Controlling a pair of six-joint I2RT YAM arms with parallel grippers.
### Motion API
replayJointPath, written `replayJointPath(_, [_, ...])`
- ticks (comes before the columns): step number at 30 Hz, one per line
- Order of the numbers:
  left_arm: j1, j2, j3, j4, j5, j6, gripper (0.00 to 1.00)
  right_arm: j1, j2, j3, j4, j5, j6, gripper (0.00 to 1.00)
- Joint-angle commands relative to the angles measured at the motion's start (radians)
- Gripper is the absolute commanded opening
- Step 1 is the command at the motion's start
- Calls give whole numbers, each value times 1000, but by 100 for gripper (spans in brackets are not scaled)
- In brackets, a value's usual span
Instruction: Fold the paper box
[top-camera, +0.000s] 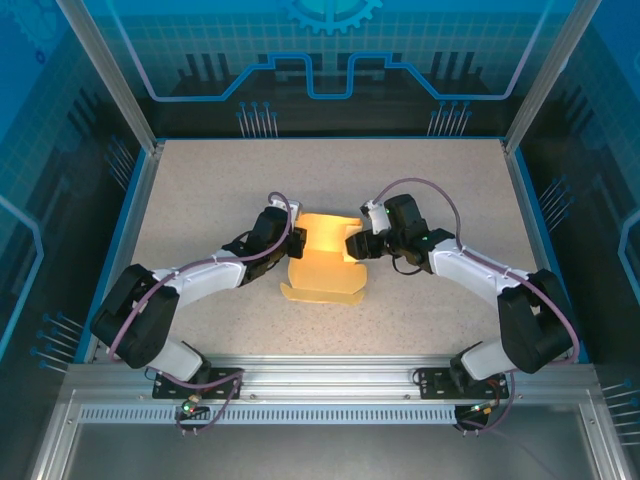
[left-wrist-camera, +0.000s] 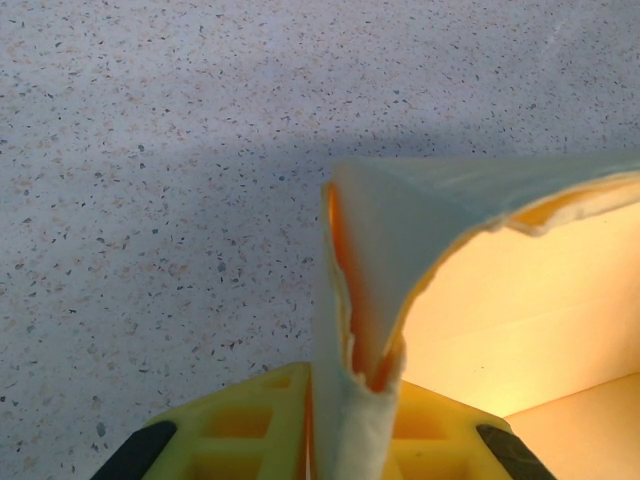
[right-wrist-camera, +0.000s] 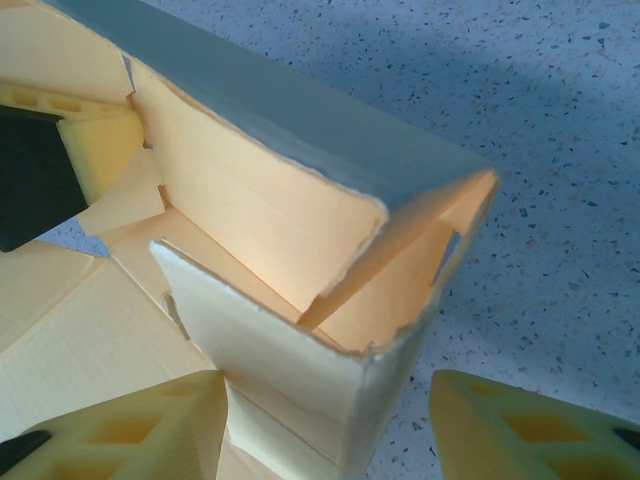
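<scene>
Paper box (top-camera: 322, 262) half-raised at middle of table (top-camera: 200, 190); left gripper (left-wrist-camera: 352, 425) pinched tight on its left wall, right gripper (right-wrist-camera: 330, 425) parted, straddling a raised right-side corner ungripped; hold left pinch firm, press that wall square along its crease.

No readable text, label, number or sign, not even on the paper box (top-camera: 322, 270)

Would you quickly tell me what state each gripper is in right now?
Left gripper: shut on a wall of the paper box.
Right gripper: open, straddling a corner of the box without clamping it.
</scene>
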Motion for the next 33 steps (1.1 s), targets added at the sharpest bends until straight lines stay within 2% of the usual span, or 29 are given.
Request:
replayJointPath(1, [-13, -24, 27, 11, 17, -3, 15, -9, 27, 7, 23, 7, 11, 53])
replayJointPath(7, [-13, -24, 27, 12, 17, -4, 15, 19, 41, 8, 21, 77, 57, 46])
replayJointPath(11, [-13, -24, 27, 12, 18, -6, 15, 66, 53, 73, -61, 233, 71, 39])
replayJointPath(16, [-14, -24, 27, 15, 19, -8, 15, 132, 71, 122, -146, 402, 83, 35])
replayJointPath(33, [-14, -30, 20, 16, 18, -7, 15, 231, 170, 251, -377, 830, 114, 19])
